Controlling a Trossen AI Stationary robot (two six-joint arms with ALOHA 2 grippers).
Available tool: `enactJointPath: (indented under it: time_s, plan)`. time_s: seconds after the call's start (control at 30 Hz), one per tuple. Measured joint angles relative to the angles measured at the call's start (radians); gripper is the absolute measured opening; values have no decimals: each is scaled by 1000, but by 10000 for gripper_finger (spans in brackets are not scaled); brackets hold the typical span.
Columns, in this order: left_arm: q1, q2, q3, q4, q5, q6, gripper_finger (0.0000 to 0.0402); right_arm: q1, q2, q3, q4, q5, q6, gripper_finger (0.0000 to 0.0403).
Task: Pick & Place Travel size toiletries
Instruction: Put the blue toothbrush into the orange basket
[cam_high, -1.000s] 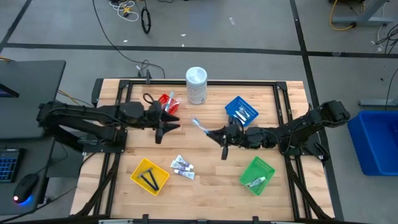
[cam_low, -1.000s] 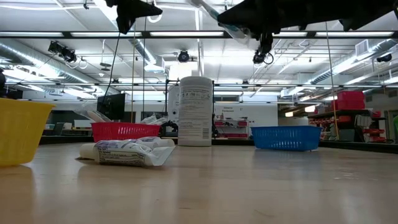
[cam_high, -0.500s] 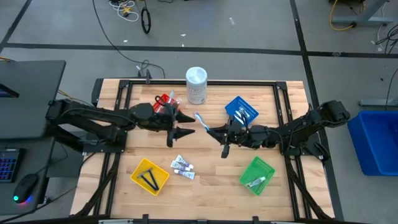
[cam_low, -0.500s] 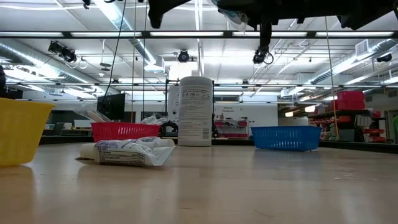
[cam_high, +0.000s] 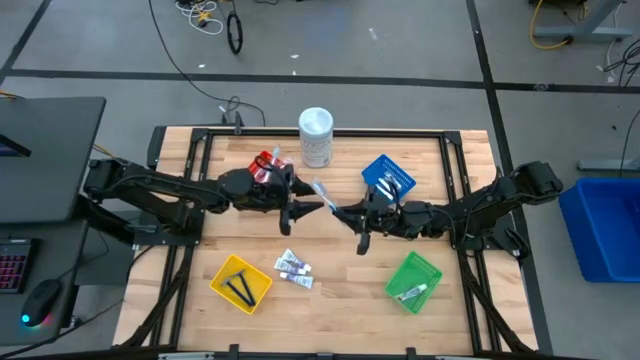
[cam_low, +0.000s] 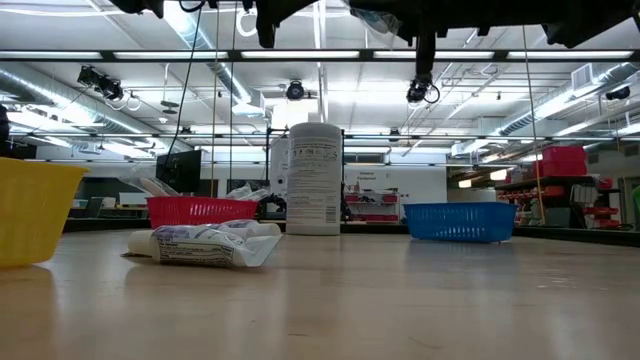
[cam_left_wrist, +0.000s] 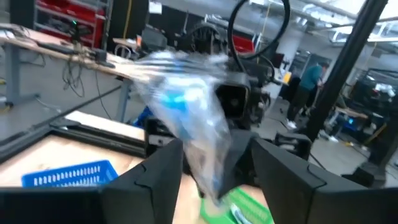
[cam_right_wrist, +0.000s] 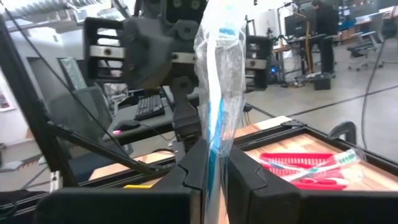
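My right gripper (cam_high: 347, 213) is above the middle of the table and shut on a toothbrush in a clear wrapper (cam_high: 322, 194), white with blue. The toothbrush also shows in the right wrist view (cam_right_wrist: 216, 74). My left gripper (cam_high: 312, 204) is open, facing the right gripper. In the left wrist view its fingers stand on either side of the wrapper's free end (cam_left_wrist: 186, 124). Several small white tubes (cam_high: 295, 268) lie flat on the table near its front. They also show in the low view (cam_low: 205, 245). My right gripper pinches one end of the wrapped toothbrush (cam_right_wrist: 215, 163) between its two fingers. The fingers come level from the table's right and lie along the toothbrush. It sticks out past the fingertips toward my left gripper, lifted clear of the table. My left gripper: I cannot tell whether it touches the wrapper.
A red basket (cam_high: 266, 164) and a blue basket (cam_high: 388, 177) stand at the back. A tall white container (cam_high: 316, 137) stands between them. A yellow basket (cam_high: 240, 282) with black pieces and a green basket (cam_high: 413, 281) with a white item stand near the front.
My left gripper has gone toward the table's right edge, from beside the red basket up to the free end of the toothbrush. My right gripper has stayed about where it was, still holding the toothbrush.
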Motion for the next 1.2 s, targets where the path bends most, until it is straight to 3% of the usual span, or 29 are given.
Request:
enactJointPath:
  time_s: [0.5,0.87,1.0,1.2]
  plan:
    - [0,0,0,4,-15,11,141,0,0,0,1,-37,-4,35]
    - [-5,0,0,7,17,-7,137,-1,0,0,66,-32,-52,35]
    - [-21,0,0,10,17,-7,137,-3,0,0,84,31,-56,35]
    - [-32,1,0,52,18,12,136,-19,0,0,91,36,-60,35]
